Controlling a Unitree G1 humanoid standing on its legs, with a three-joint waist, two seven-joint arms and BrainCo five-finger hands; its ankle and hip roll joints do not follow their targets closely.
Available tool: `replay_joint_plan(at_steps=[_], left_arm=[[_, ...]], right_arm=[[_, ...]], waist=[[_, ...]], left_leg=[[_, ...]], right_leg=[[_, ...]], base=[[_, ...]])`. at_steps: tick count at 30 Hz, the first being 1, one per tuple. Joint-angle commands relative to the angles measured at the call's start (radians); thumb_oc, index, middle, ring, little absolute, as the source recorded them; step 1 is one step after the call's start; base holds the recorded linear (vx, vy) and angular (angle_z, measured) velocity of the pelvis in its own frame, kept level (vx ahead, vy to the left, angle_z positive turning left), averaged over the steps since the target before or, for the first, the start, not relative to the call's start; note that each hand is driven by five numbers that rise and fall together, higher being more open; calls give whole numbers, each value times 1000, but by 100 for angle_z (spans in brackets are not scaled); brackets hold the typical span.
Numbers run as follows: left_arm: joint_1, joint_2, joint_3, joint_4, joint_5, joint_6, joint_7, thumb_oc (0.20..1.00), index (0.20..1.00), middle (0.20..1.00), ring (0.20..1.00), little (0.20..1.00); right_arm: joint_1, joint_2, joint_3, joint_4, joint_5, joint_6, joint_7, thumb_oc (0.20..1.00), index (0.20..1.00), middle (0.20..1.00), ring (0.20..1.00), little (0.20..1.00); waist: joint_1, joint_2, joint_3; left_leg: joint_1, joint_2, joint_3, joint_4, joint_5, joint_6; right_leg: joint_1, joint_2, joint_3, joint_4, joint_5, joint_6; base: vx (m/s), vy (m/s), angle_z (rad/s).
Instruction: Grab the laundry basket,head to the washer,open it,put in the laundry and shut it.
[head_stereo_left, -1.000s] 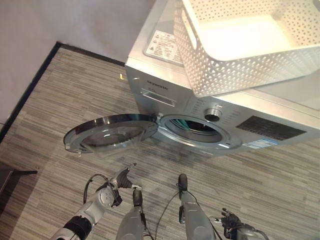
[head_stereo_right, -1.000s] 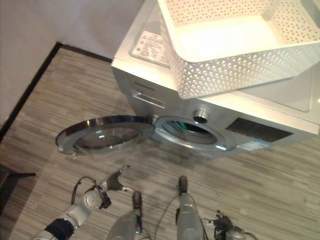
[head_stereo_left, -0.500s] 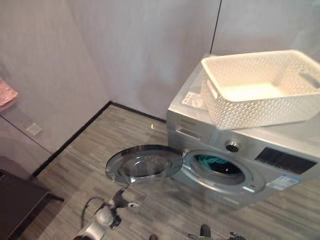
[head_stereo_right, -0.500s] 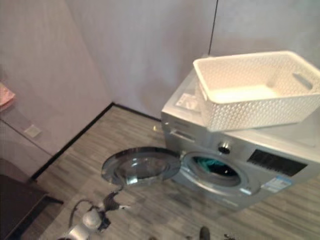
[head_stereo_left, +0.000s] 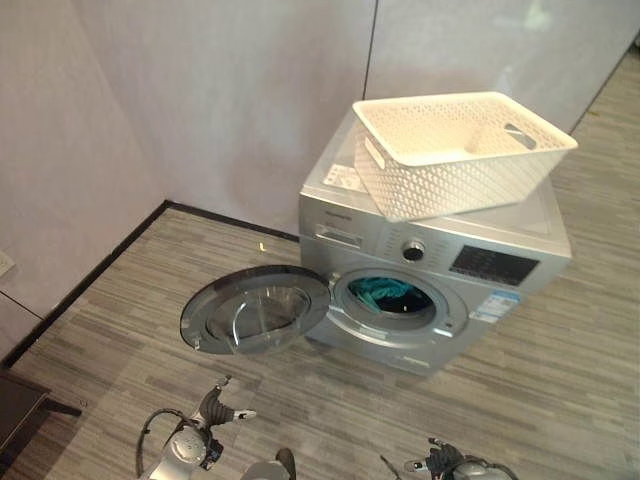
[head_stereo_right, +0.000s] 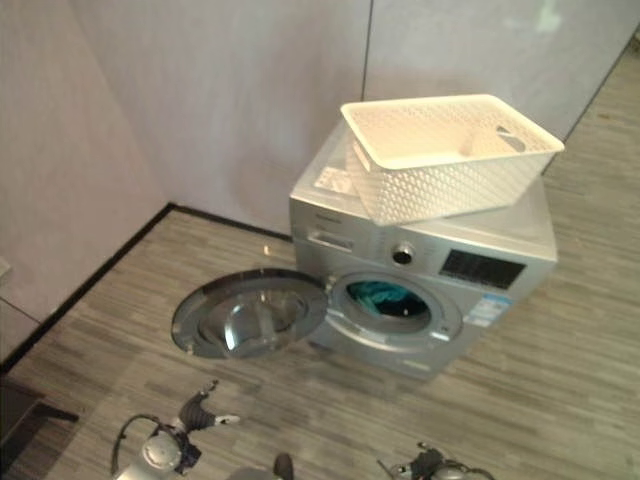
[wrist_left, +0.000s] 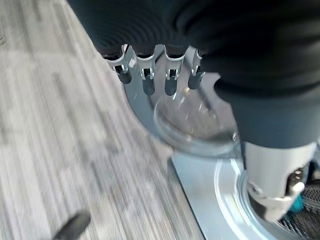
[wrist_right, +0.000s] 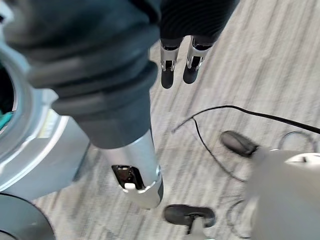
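— Laundry basket (head_stereo_left: 462, 150): where is it from the hands?
— Up on top of the washer (head_stereo_left: 440, 262), well apart from both of them, over to the right. Starting at the left: the left hand (head_stereo_left: 214, 410) hangs low above the floor (head_stereo_left: 100, 340), just in front of the open washer door (head_stereo_left: 256, 309), not touching it. In its wrist view the fingers (wrist_left: 147, 82) hang straight and loose, holding nothing, with the door's clear bowl beyond them.
— What is the door like?
— Round, a shiny dark ring around a domed glass window, swung wide to the left on its hinge. Right of it is the round drum opening, and teal laundry (head_stereo_left: 383, 291) lies inside.
— And the machine?
— A silver-grey box, smooth metal, with a knob and a dark panel on its front.
— The basket?
— White plastic, rectangular, walls pierced all over with small holes, a slot handle in each end. It sits askew, overhanging the washer's front edge, and looks empty.
— The right hand?
— The right hand (head_stereo_left: 436, 463) is low at the right, over the grey striped plank floor, well below the washer. Its fingers (wrist_right: 168, 70) are relaxed and grip nothing.
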Motion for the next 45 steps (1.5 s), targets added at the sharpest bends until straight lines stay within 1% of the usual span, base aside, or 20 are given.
replay_joint_plan(at_steps=[1,3,5,9,10,12,14,15,16,17,19,25,26,29,30,33,34,38,41,45], left_arm=[[-64,-10,80,-69,-76,-61,57,1000,1000,1000,1000,1000],[-55,-22,149,-113,-134,-74,94,1000,1000,1000,1000,1000],[-53,-26,177,-131,-154,-74,116,1000,1000,1000,1000,1000],[-13,27,364,-246,-132,-80,237,1000,1000,1000,1000,1000],[-12,27,365,-247,-132,-80,236,1000,1000,1000,1000,1000],[-48,111,466,-207,-71,-56,349,1000,1000,1000,1000,1000],[-111,193,501,-154,-50,-44,398,1000,1000,1000,1000,1000],[-112,195,500,-152,-50,-45,398,1000,1000,1000,1000,1000],[-189,330,501,-55,-3,-29,437,1000,1000,1000,1000,1000],[-229,388,498,-13,-3,-26,443,1000,1000,1000,1000,1000],[-386,514,441,130,-83,-37,426,1000,1000,1000,1000,1000],[-637,628,256,336,-180,-60,345,1000,1000,1000,1000,1000],[-757,657,188,408,-211,-56,324,1000,1000,1000,1000,1000],[-929,688,86,475,-261,-51,282,1000,1000,1000,1000,1000],[-1017,699,9,497,-263,-50,266,1000,1000,1000,1000,1000],[-1130,683,-89,566,-275,-45,216,1000,1000,1000,1000,1000],[-1203,678,-165,568,-239,-50,210,1000,1000,1000,1000,1000],[-1302,652,-239,602,-227,-44,207,1000,1000,1000,1000,1000],[-1300,619,-290,632,-155,-31,180,1000,1000,1000,1000,1000],[-1203,489,-325,629,-6,-15,132,1000,1000,1000,1000,1000]], right_arm=[[-1,-28,7,19,-28,-16,-22,1000,1000,1000,1000,1000],[36,-32,-22,46,-40,-17,-29,1000,1000,1000,1000,1000],[50,-36,-40,61,-46,-13,-31,1000,1000,1000,1000,1000],[86,-29,-79,75,-39,-9,-23,1000,1000,1000,1000,1000],[86,-28,-78,74,-39,-9,-23,1000,1000,1000,1000,1000],[96,-23,-47,36,-42,-13,-3,1000,1000,1000,1000,1000],[93,-21,-17,-3,-44,-20,4,1000,1000,1000,1000,1000],[93,-20,-17,-3,-44,-19,4,1000,1000,1000,1000,1000],[77,-24,30,-50,-48,-31,11,1000,1000,1000,1000,1000],[69,-26,49,-74,-39,-38,9,1000,1000,1000,1000,1000],[44,-29,94,-134,-3,-58,4,1000,1000,1000,1000,1000],[2,-49,124,-211,68,-83,8,1000,1000,1000,1000,1000],[-12,-62,141,-242,92,-91,5,1000,1000,1000,1000,1000],[-15,-69,158,-256,104,-94,10,1000,1000,1000,1000,1000],[-23,-78,162,-254,122,-96,7,1000,1000,1000,1000,1000],[-49,-83,174,-254,137,-95,4,1000,1000,1000,1000,1000],[-61,-99,188,-270,132,-99,-7,1000,1000,1000,1000,1000],[-65,-121,235,-428,141,-114,-5,1000,1000,1000,1000,1000],[-77,-117,274,-505,137,-115,0,1000,1000,1000,1000,1000],[-91,-114,324,-594,107,-111,-2,1000,1000,1000,1000,1000]], waist=[[-12,10,26],[-16,20,34],[-26,26,31],[-32,36,1],[-32,36,1],[-41,27,-13],[-47,17,-14],[-46,16,-14],[-54,1,-8],[-56,-9,-2],[-66,-38,18],[-85,-93,66],[-99,-122,90],[-113,-159,116],[-122,-178,136],[-135,-198,165],[-148,-211,185],[-177,-250,216],[-197,-265,214],[-217,-275,212]], left_leg=[[-69,27,-148,44,-41,-28],[-73,12,-269,-19,-12,-54],[-71,18,-263,-38,-1,-53],[-35,18,-253,-90,11,-58],[-34,18,-253,-91,11,-58],[-15,18,-229,-100,5,-60],[-13,21,-215,-103,2,-61],[-13,21,-214,-103,2,-61],[-27,26,-202,-101,0,-62],[-39,29,-197,-98,1,-62],[-96,37,-191,-80,0,-60],[-173,45,-200,-42,-28,-60],[-203,49,-202,-28,-30,-57],[-240,58,-206,-13,-32,-54],[-269,60,-216,-5,-32,-54],[-319,59,-231,8,-28,-55],[-355,59,-235,24,-28,-56],[-429,62,-255,57,-34,-59],[-449,64,-255,61,-38,-59],[-453,61,-245,58,-46,-54]], right_leg=[[-53,-11,11,54,-17,2],[-58,2,-5,40,-15,-6],[-53,3,-18,36,-13,-6],[-34,7,-16,18,-12,-6],[-33,7,-15,18,-12,-6],[-28,4,5,6,-7,-2],[-34,2,20,2,0,3],[-35,2,21,2,0,3],[-53,-1,38,1,10,10],[-65,-1,45,0,17,12],[-119,0,68,0,38,18],[-201,7,98,4,61,29],[-238,11,105,10,79,34],[-270,15,102,6,109,45],[-296,18,99,2,127,52],[-335,17,94,1,146,58],[-362,17,92,2,157,61],[-414,25,91,-1,177,62],[-430,27,102,-11,191,68],[-441,22,110,-11,202,72]], base=[[-156,-109,13],[-83,-61,17],[32,5,20],[116,44,11],[193,89,-4],[155,87,-10],[81,57,-21],[51,58,-25],[27,59,-20],[-14,54,-29],[-84,23,-36],[-45,32,-11],[4,-7,-14],[-53,17,-7],[-87,27,2],[-72,36,17],[-46,7,8],[-59,-10,13],[-18,13,6],[-4,19,-1]])
